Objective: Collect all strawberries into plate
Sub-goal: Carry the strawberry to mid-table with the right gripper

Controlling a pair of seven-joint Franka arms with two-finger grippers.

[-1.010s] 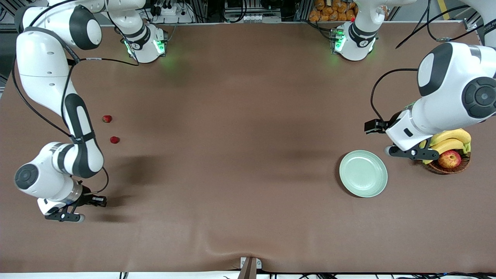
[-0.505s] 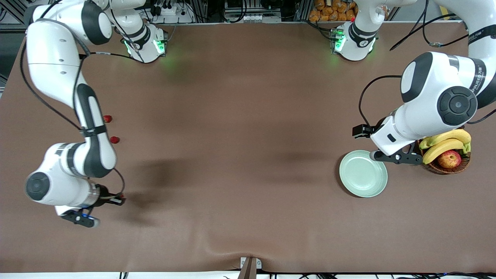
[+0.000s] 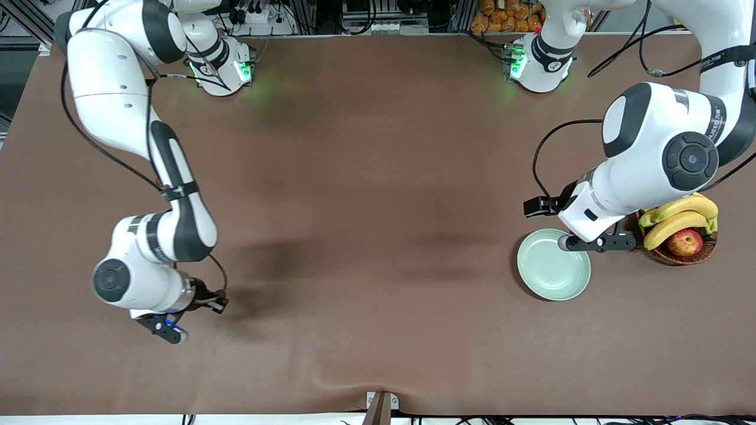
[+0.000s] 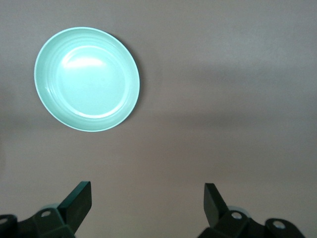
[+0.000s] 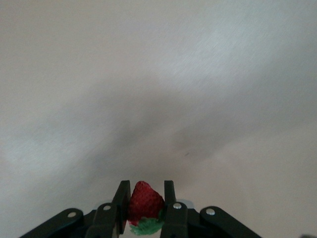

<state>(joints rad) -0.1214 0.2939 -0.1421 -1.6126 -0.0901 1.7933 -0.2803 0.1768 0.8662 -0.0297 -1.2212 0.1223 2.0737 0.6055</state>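
My right gripper (image 5: 143,210) hangs over the brown tabletop (image 3: 366,195) at the right arm's end, fingers (image 5: 120,198) clamped on a strawberry (image 5: 144,202); my left gripper (image 4: 147,201), fingers spread wide and empty, hovers at the rim of the mint-green plate (image 3: 546,277) beside the fruit basket (image 3: 679,255)

Right pincer (image 3: 168,329) swung away from the surface's end toward its middle, along the edge nearest the front camera, still clamped on a strawberry (image 5: 144,202). Two loose berries now hidden under that arm. Left pincer (image 3: 590,242) slid slightly away from the wicker basket (image 3: 679,255) and now over the plate (image 3: 552,277) rim, fingers (image 4: 79,201) still spread wide.
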